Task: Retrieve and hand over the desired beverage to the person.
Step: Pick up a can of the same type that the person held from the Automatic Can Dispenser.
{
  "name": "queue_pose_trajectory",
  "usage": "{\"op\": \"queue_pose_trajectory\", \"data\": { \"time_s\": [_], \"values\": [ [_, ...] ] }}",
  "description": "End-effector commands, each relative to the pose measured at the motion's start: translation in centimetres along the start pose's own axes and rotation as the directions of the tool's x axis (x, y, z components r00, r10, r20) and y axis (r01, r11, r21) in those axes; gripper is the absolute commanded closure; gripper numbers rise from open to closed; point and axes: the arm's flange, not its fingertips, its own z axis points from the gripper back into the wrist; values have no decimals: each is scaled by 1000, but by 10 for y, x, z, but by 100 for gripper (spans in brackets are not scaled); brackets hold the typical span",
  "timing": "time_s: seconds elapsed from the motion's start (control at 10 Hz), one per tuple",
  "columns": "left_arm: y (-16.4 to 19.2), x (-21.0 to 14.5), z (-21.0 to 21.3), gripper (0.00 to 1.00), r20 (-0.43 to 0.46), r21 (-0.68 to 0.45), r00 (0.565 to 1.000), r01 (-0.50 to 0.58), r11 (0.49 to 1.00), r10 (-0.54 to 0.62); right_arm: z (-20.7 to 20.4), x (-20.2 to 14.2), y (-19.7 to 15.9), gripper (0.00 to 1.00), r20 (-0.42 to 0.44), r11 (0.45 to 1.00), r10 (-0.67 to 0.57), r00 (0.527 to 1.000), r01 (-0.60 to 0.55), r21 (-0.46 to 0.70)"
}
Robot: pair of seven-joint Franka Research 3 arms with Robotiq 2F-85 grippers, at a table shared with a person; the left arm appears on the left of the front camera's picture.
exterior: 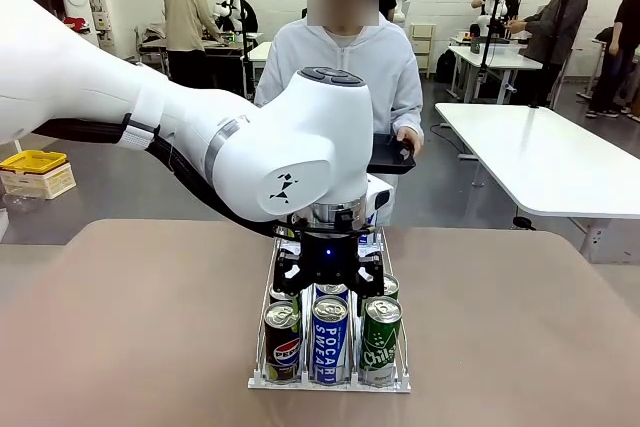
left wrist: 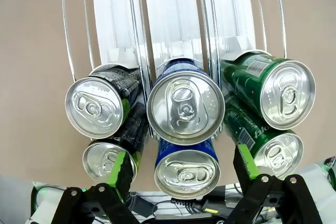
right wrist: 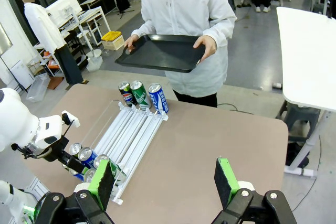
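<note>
Where the wire rack (exterior: 330, 379) sits mid-table, the left gripper (exterior: 329, 277) stands over its near end, fingers closing on the blue can (left wrist: 186, 167) in the centre lane, between the black cans (left wrist: 107, 159) and green cans (left wrist: 268, 150). The right gripper (right wrist: 164, 179) hangs above the brown tabletop (right wrist: 220, 135), jaws spread. The person (right wrist: 186, 11) holds a black tray (right wrist: 163, 52) at the far edge. White tables (exterior: 545, 162) and grey flooring lie behind.

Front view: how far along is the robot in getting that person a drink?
Done: the left gripper is down at the rack. In hand: its fingers are closing on the front blue can. Left: lifting it out and carrying it to the person holding an empty black tray; the right gripper hangs open.
</note>
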Motion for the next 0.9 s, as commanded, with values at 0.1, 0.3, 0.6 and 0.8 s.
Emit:
{"op": "queue_pose_trajectory", "data": {
  "time_s": [0.1, 0.3, 0.6, 0.8],
  "values": [
    [-10, 0, 3, 57, 47, 8, 999, -8, 1000, 7, -3, 1, 0, 0, 3, 1000, 0, 1000, 0, 28],
    [-9, 0, 5, 100, 50, 10, 999, -6, 1000, 5, -3, 1, 0, 0, 3, 1000, 0, 1000, 0, 28],
    [-9, -1, 4, 90, 42, 10, 999, -2, 1000, 2, -3, 1, 0, 0, 3, 1000, 0, 1000, 0, 28],
    [-9, -1, 3, 100, 36, 11, 999, -1, 1000, 1, -3, 1, 0, 0, 3, 1000, 0, 1000, 0, 28]
  ]
}}
